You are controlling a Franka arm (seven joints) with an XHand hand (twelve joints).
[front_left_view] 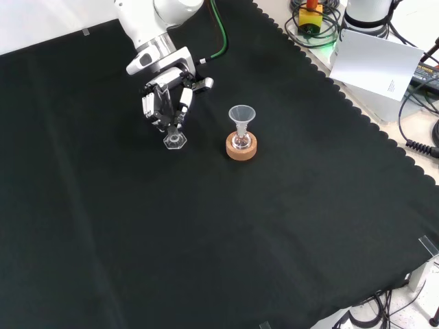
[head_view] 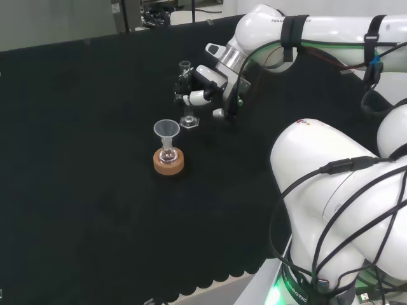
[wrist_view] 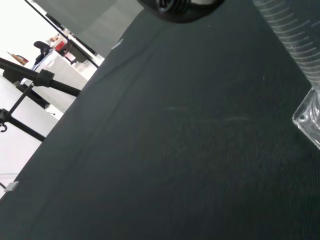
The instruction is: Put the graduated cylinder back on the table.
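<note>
Bearing printed graduation lines, the graduated cylinder point(wrist_view: 295, 37) stands in the hand point(front_left_view: 164, 103).

Cylinder point(front_left_view: 174, 134) middle hidden behind the hand point(front_left_view: 164, 99) in front view; the base and upper tube show. In wrist view the cylinder point(wrist_view: 300, 55) is cut off by the frame edge, top and half the base out of picture. Liquid inside: cannot tell. Head view: hand point(head_view: 202, 89) palm side hidden, exact finger contact too small to tell. Flask point(head_view: 168, 155) under the funnel point(head_view: 166, 129) barely readable, contents unclear.
</note>
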